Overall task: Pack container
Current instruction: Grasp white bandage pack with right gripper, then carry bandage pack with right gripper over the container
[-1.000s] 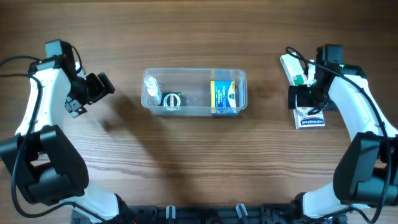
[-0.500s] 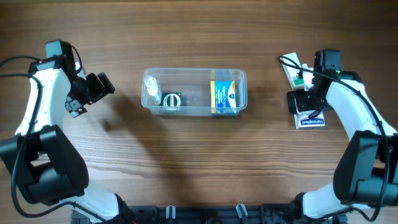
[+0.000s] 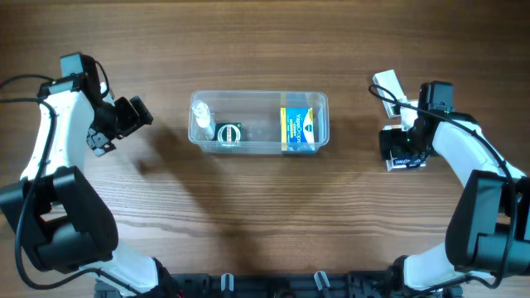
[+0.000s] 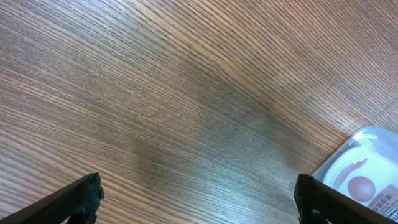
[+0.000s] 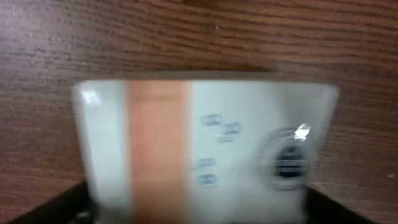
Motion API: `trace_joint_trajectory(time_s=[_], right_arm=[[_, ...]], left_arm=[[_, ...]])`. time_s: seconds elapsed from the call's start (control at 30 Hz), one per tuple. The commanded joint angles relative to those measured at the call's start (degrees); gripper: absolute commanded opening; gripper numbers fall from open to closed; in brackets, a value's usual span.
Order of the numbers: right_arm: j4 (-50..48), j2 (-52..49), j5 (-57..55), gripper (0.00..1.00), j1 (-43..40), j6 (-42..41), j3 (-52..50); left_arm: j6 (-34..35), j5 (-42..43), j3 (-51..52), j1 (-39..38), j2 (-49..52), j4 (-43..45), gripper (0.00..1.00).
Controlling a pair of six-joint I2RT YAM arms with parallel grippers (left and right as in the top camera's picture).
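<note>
Wood bench (image 3: 265, 223) | left gripper (image 4: 198, 184) spread, idle | right gripper (image 3: 398, 147) astride box (image 5: 205, 149), cannot tell if pinching | risk: shallow hold, box slips.

Top-down overhead; close, downward wrist views, left sharing container (image 3: 258, 124) corner.

Container (image 3: 261, 124) middle open between round dark item (image 3: 229, 132) and blue box (image 3: 299, 130); bottle (image 3: 201, 116) fills left end.

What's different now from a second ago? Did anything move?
The right tool moved a little toward the robot, still at the near box, which slid slightly toward the container. Whether it grips is unclear. The left tool and container stayed put.
</note>
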State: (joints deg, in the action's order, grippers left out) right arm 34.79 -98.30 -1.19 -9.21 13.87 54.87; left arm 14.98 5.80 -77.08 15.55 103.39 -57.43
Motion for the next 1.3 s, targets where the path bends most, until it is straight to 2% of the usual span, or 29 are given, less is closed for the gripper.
trace_joint_trajectory(time_s=[0.0,0.1,0.23,0.43,0.57,0.77,0.87,1.07,1.27], right_arm=[[-0.3,0.2,2.2,0.85,-0.2,-4.5,0.0],[-0.3,0.2,2.3,0.86,0.1,-10.6,0.0],[-0.6,0.2,2.8,0.90,1.6,-14.1,0.0],[-0.7,0.2,2.2,0.92,3.4,-14.2,0.0],[-1.9,0.2,-3.9,0.92,3.4,-13.5,0.0],[-5.5,0.2,-3.7,0.94,3.4,-6.3,0.0],[-5.6,0.2,-3.7,0.94,3.4,-6.5,0.0],[-4.6,0.2,-0.8,0.90,3.4,-8.9,0.0],[-2.9,0.2,2.2,0.77,3.4,-10.9,0.0]], left_arm=[[0.5,-0.1,0.3,0.1,-1.5,0.0,1.00],[0.5,-0.1,0.4,0.1,-1.5,0.0,1.00],[0.5,-0.1,0.4,0.1,-1.5,0.0,1.00],[0.5,-0.1,0.3,0.1,-1.5,0.0,1.00],[0.5,-0.1,0.3,0.1,-1.5,0.0,1.00],[0.5,-0.1,0.3,0.1,-1.5,0.0,1.00],[0.5,-0.1,0.4,0.1,-1.5,0.0,1.00],[0.5,-0.1,0.3,0.1,-1.5,0.0,1.00],[0.5,-0.1,0.4,0.1,-1.5,0.0,1.00]])
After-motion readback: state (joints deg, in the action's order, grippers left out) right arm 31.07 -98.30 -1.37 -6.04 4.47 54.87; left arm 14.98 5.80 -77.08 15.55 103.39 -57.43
